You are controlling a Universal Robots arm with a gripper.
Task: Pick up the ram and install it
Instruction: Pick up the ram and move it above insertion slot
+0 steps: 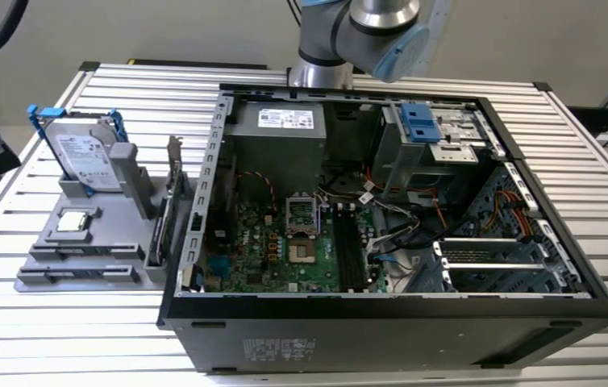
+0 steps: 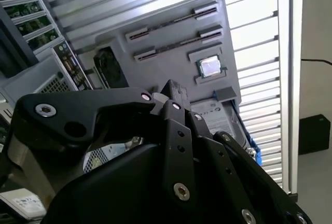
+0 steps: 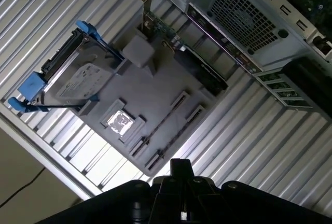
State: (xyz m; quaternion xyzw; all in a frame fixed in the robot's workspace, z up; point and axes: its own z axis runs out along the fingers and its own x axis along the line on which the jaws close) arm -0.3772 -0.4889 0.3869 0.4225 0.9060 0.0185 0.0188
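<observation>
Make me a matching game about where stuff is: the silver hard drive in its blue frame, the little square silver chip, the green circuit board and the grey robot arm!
Things
1. silver hard drive in a blue plastic frame
2. small square silver chip
3. green circuit board
4. grey robot arm with a light blue cap

Places
A. inside the open black computer case
B. behind the case's far wall
C. lying flat on the grey plastic holder
D. standing on edge in the holder

Pairs: 1-D, 2-C, 3-A, 4-B
</observation>
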